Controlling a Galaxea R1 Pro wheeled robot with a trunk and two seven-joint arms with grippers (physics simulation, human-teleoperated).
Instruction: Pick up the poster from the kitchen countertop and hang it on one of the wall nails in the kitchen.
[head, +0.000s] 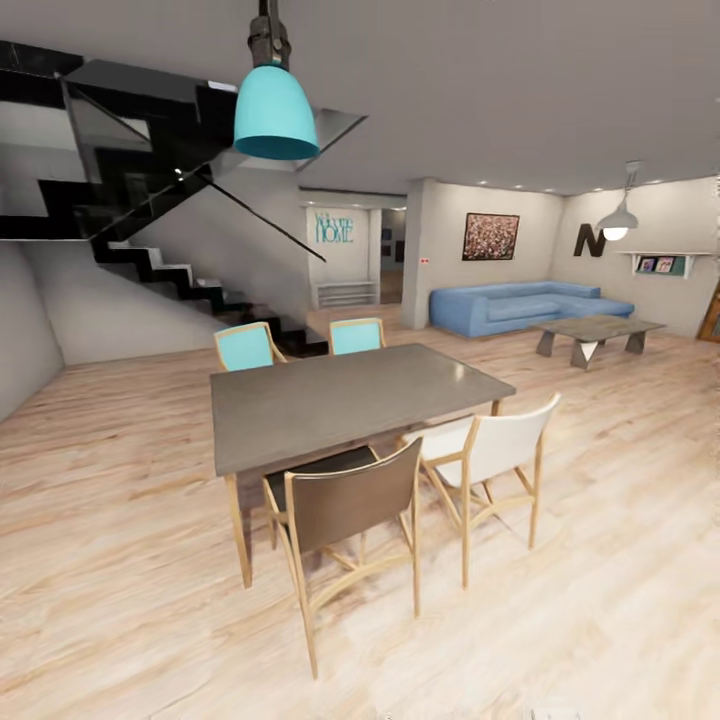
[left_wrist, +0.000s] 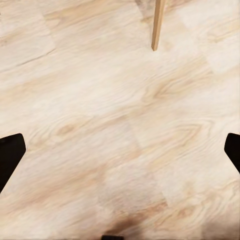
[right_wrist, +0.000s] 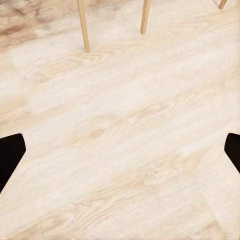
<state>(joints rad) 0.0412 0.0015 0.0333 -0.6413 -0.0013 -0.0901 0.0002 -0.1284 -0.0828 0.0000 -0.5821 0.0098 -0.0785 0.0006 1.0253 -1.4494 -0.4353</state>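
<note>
The poster, the kitchen countertop and the wall nails are out of view. I face a dining and living room. My left gripper (left_wrist: 120, 150) is open, its two dark fingertips (left_wrist: 10, 155) far apart at the picture's edges, with nothing between them, above pale wood floor (left_wrist: 120, 125). My right gripper (right_wrist: 120, 150) is open too, its fingertips (right_wrist: 10, 155) spread wide over the same floor, empty.
A dark dining table (head: 340, 400) stands just ahead with a brown chair (head: 345, 515), a white chair (head: 495, 455) and two teal chairs (head: 245, 347). Behind are black stairs (head: 150, 260), a teal "Home" sign (head: 334, 228), a blue sofa (head: 525, 305), a coffee table (head: 595, 335). Chair legs (right_wrist: 84, 25) show near the right gripper.
</note>
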